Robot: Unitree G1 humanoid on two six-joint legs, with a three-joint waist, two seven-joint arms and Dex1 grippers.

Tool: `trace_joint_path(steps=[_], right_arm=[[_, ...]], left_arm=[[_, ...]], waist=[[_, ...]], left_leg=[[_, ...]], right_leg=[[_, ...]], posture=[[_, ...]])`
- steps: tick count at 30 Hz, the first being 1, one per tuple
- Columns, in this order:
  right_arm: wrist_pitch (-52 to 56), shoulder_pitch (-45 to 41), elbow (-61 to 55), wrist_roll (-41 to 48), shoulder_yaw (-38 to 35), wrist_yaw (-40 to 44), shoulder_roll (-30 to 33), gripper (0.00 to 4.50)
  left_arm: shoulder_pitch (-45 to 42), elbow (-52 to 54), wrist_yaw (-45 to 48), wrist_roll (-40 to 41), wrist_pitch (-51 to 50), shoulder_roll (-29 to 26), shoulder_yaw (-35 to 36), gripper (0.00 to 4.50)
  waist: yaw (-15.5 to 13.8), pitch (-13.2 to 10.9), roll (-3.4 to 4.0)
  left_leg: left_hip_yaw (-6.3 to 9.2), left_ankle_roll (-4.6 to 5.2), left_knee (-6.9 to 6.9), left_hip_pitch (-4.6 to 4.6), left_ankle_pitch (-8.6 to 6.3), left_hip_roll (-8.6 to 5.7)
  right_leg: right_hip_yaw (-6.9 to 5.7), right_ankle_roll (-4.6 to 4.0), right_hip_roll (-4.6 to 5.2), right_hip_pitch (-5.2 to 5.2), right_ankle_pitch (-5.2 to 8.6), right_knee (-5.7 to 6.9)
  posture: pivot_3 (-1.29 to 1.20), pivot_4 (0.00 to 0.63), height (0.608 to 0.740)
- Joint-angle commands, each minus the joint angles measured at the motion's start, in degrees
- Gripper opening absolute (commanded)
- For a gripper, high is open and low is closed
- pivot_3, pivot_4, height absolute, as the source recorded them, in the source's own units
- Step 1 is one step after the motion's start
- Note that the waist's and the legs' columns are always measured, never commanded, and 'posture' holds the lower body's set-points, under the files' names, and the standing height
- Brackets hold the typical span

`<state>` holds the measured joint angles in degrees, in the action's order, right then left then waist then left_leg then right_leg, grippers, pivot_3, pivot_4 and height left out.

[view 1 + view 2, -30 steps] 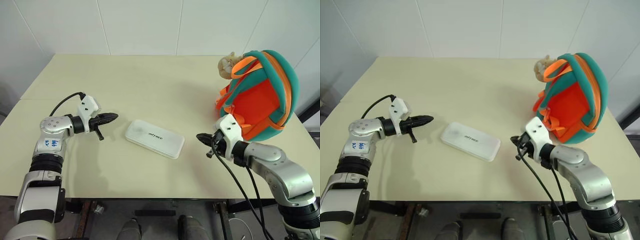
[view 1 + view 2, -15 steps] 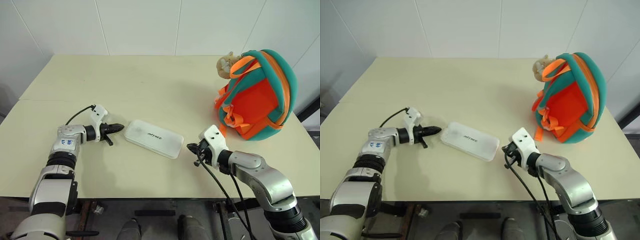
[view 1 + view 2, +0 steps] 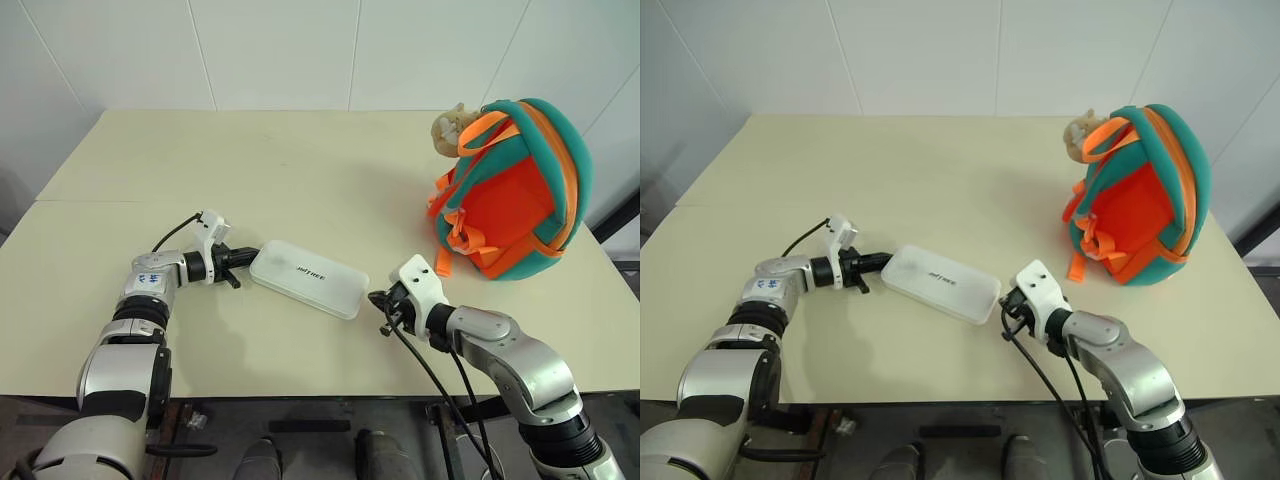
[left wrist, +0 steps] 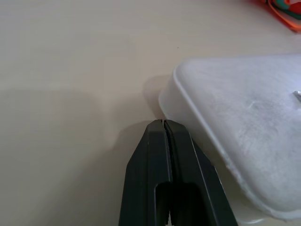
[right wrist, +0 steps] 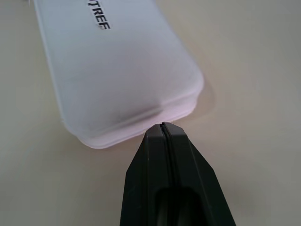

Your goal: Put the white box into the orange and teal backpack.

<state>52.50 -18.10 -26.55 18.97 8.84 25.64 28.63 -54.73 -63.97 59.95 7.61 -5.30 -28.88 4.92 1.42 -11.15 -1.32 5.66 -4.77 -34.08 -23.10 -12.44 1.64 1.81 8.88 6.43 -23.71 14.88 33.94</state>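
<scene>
The flat white plastic box [image 3: 306,277] is lying mid-table, well apart from the puffy orange and teal backpack [image 3: 515,190]. Both closed, empty grippers, left [image 3: 247,256] and right [image 3: 374,297], are pinching its ends (it could squirt sideways).

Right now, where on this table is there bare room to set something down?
The cream table is bare across its far half, from the left edge to the puffy orange and teal backpack. The near middle is crowded: the flat white box lies between the shut left gripper and right gripper.
</scene>
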Motion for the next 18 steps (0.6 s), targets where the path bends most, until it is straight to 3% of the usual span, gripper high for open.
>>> trace_joint_path(steps=[1,18], right_arm=[[0.0,-1.2,-1.6,0.1,0.1,0.5,-0.2,0.00],[0.6,-2.6,-1.6,1.3,0.5,5.9,2.5,0.00]], left_arm=[[-0.6,0.9,1.6,0.4,0.8,-0.3,0.5,0.04],[6.5,15.8,10.3,0.2,-5.9,-3.0,-3.7,0.04]], waist=[[0.0,0.0,0.00],[0.1,0.0,0.00]], left_leg=[[0.00,0.00,0.00,0.00,0.00,0.00],[0.00,0.00,0.01,0.00,0.00,0.00]], right_leg=[[0.00,0.00,0.00,0.00,0.00,0.00],[0.00,-0.02,0.00,0.00,0.01,-0.01]], posture=[[0.00,0.150,0.740],[0.00,0.150,0.740]])
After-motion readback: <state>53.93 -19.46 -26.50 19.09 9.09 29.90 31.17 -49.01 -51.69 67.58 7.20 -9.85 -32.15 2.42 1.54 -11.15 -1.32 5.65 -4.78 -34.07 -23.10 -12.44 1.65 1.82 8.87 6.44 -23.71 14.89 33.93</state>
